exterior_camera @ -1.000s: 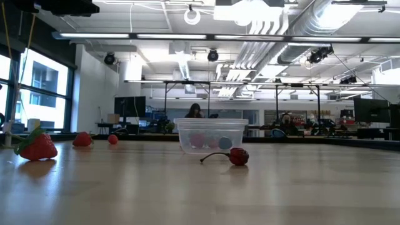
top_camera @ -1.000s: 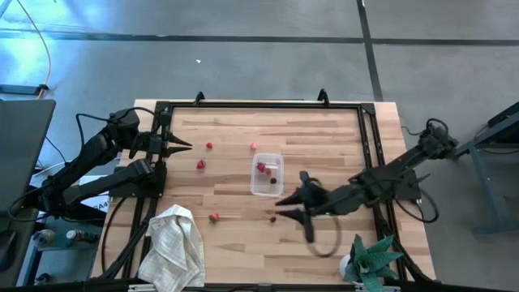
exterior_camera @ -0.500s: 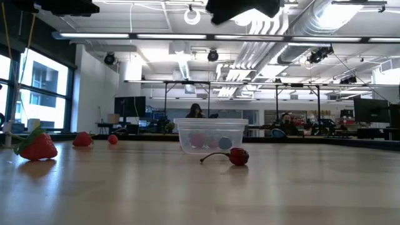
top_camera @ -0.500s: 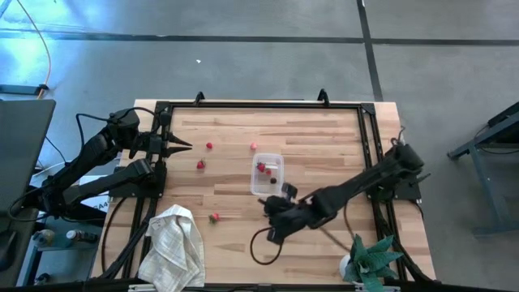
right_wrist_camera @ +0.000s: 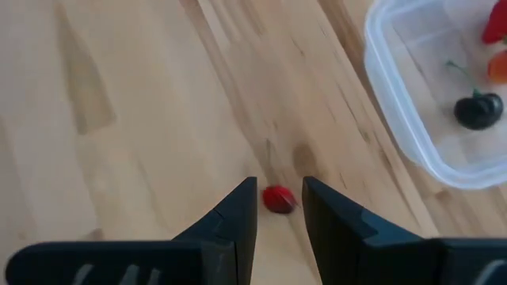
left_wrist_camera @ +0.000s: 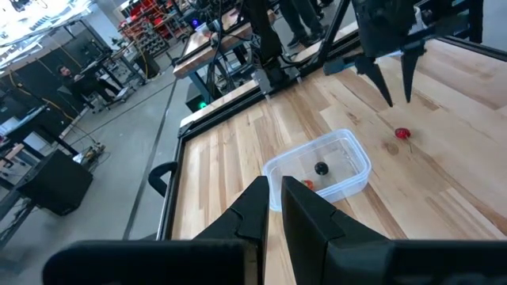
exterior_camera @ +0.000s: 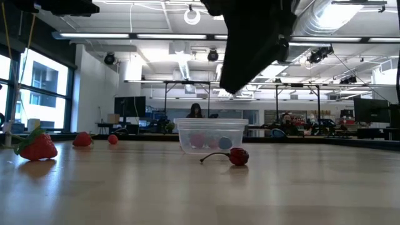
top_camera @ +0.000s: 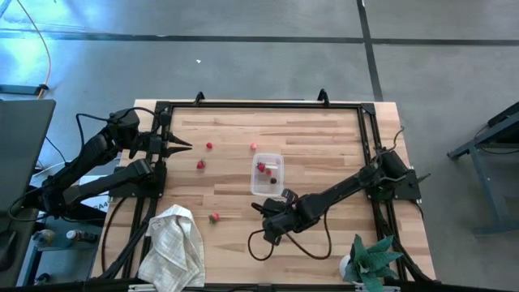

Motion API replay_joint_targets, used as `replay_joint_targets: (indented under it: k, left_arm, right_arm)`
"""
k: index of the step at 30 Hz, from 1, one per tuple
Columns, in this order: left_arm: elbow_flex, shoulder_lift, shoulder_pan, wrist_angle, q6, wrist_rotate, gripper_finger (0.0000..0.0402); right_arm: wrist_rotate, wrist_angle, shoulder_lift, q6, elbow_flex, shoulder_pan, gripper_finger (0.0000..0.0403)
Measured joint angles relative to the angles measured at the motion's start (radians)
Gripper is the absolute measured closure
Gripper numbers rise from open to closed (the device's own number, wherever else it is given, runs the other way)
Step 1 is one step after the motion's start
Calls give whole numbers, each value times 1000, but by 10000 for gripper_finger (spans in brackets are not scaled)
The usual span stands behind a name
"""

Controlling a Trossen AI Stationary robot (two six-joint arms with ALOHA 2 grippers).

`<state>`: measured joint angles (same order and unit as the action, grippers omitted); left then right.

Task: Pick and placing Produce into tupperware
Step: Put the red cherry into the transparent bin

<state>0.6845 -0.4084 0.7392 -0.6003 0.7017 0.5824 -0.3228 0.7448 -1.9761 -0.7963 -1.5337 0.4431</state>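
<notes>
Now my right gripper (right_wrist_camera: 280, 207) hangs spread over a red cherry (right_wrist_camera: 278, 199) near the desk's (top_camera: 324, 138) middle, just beside the tupperware (top_camera: 268, 173). My left gripper (top_camera: 185, 145) waits pressed together at the desk's left edge.

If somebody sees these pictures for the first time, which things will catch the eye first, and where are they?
The right claw hangs open just above a small red cherry on the bare wood, near the clear tupperware at the table's middle, which already holds a few pieces. More red produce lies scattered toward the left side, such as a strawberry near the white towel. The left claw waits shut at the left edge.
</notes>
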Motion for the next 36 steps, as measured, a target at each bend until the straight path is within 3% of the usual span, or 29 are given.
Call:
replay_joint_targets:
  k: [5,11,22,36]
  left_arm:
    - [0,0,0,0,0,0,373]
    - [0,0,0,0,0,0,373]
    - [0,0,0,0,0,0,373]
    - [0,0,0,0,0,0,373]
  right_arm:
    - [2,8,-5,16,16,-5,308]
    - [93,-82,-7,11,104,-7,308]
    - [103,-182,-8,77,198,-13,307]
    - [119,-207,-8,127,210,-31,252]
